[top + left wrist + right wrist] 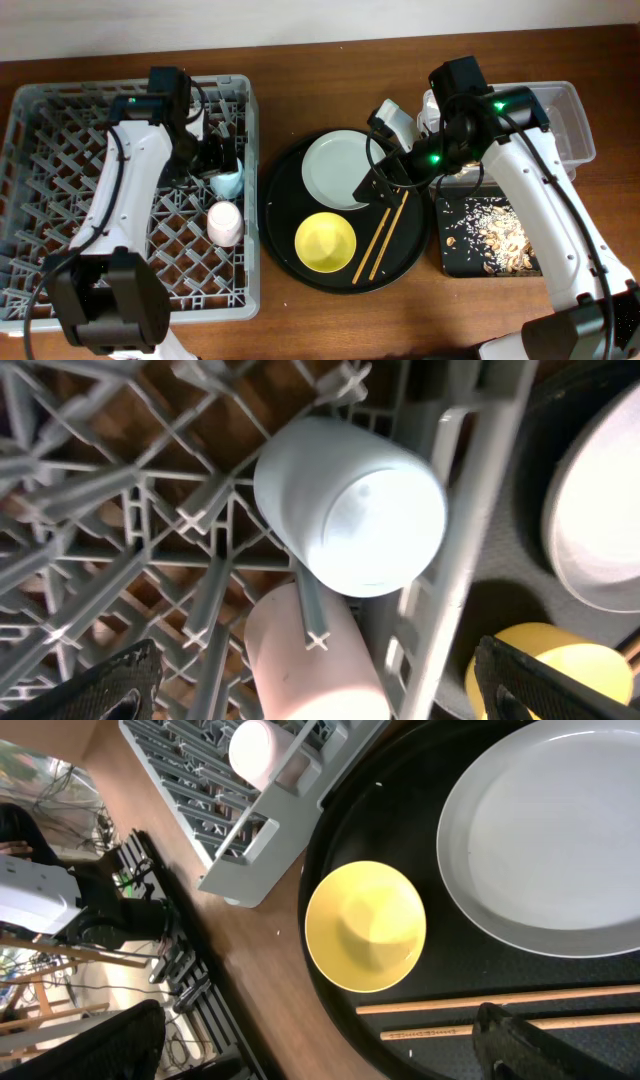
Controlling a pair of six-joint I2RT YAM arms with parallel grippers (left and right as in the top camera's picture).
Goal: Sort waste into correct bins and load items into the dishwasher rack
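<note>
On the brown wooden surface (330,320), the dishwasher rack (60,200) took up the left side, a grey crate of lattice pegs and the biggest thing there. Past the surface's edge, the right wrist view caught dark stands and cables (175,975) lower down (too blurred to name further).

The left arm (130,180) reached up across the rack from the near edge and bent toward its right wall. The left fingers (110,685) stood spread wide, touching nothing, above two cups. The right arm (545,190) came from the near right corner, crossed over the bins and ended above the round black tray (285,255). The right fingers (540,1045) were also spread wide and held nothing, hovering over the chopsticks (380,240).

In the rack, close to its right wall, the light-blue cup (350,510) stood upside down with its closed base toward the left wrist camera. The pink cup (310,660) stood just beside it among the pegs. The round tray, just right of the rack, carried the pale plate (335,170) at the back, the yellow bowl (325,242) upright in front of it, and the chopsticks side by side to the right of the bowl. The clear tub (572,130) stood at the far right, its contents mostly hidden by the arm. Just in front of the tub, the black rectangular tray (450,262) held a scatter of tan food scraps (500,235).
</note>
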